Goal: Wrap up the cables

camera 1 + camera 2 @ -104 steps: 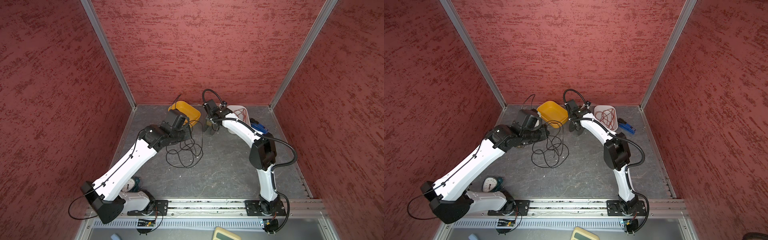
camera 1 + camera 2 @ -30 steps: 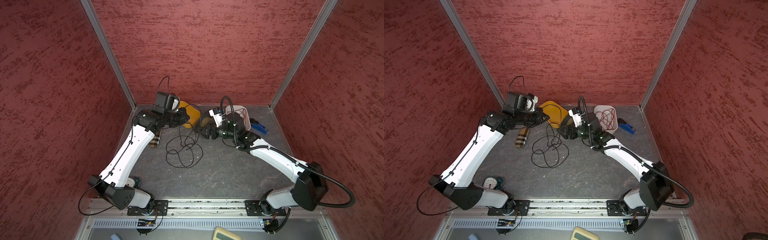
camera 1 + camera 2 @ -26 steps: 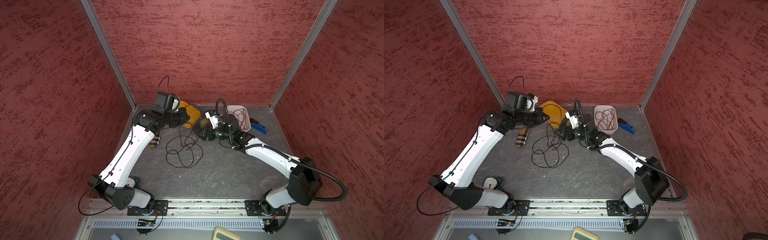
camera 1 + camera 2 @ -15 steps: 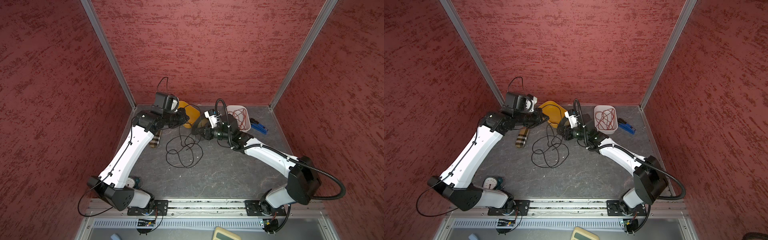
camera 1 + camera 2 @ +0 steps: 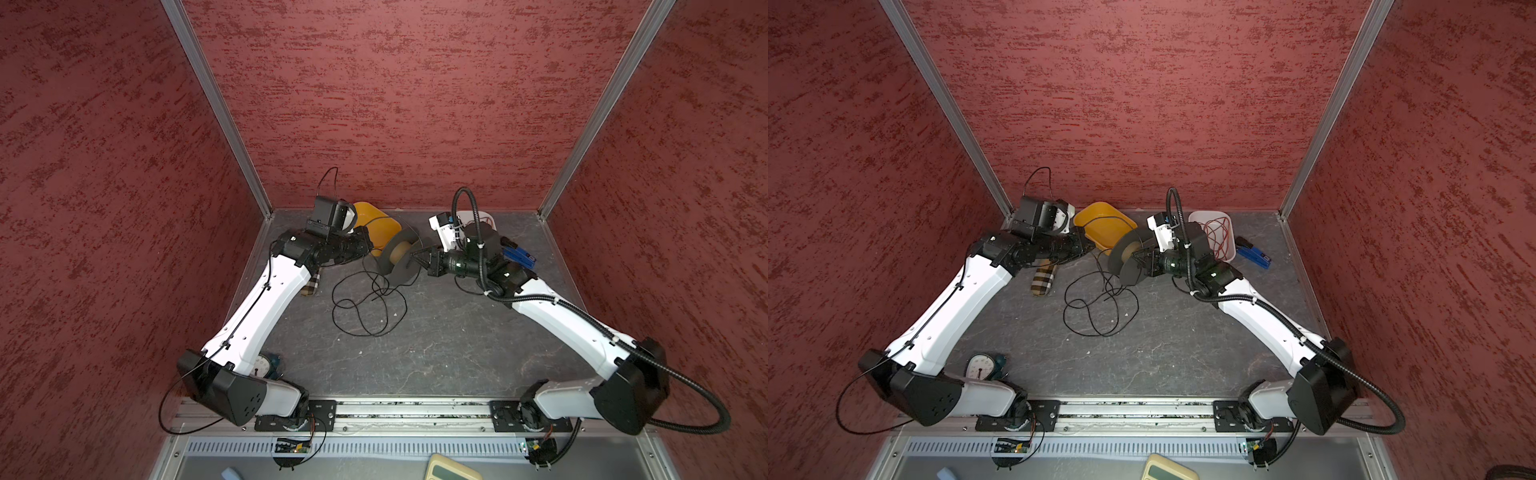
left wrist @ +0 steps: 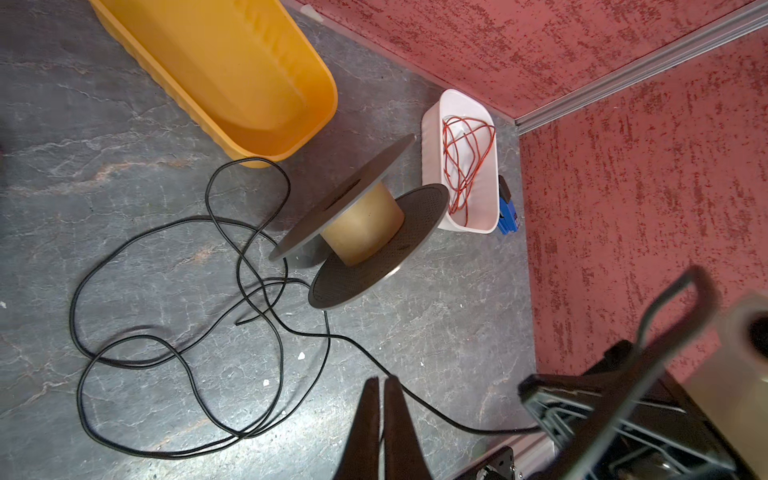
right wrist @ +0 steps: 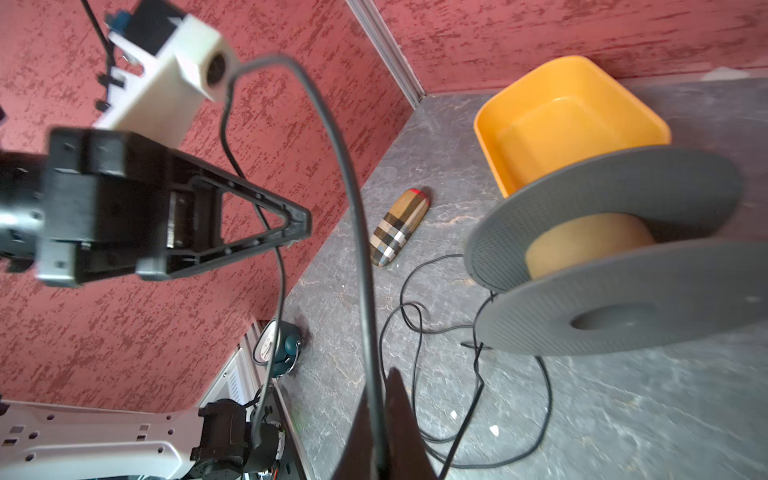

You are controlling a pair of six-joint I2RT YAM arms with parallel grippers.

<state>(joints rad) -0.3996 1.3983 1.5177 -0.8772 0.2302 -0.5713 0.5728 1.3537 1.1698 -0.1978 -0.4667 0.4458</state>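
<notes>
While its loose loops were spread on the floor (image 5: 436, 345) at the centre of both top views, the cable (image 7: 365, 291) was pinched by the shut fingers of the left gripper (image 6: 382, 379), left of centre. Right of centre, it was also clamped in the closed right gripper (image 5: 414, 254) beside the tilted grey spool (image 5: 395, 255), the yellow bin (image 5: 378, 224) lying farthest back.

Bright even light, soft shadows; top views sharp; wrist views blurred up close, floor (image 6: 266, 424) glare.

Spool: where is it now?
In a top view the grey spool is at the back, near the middle, in front of the yellow tub, beside the right claw.
</notes>
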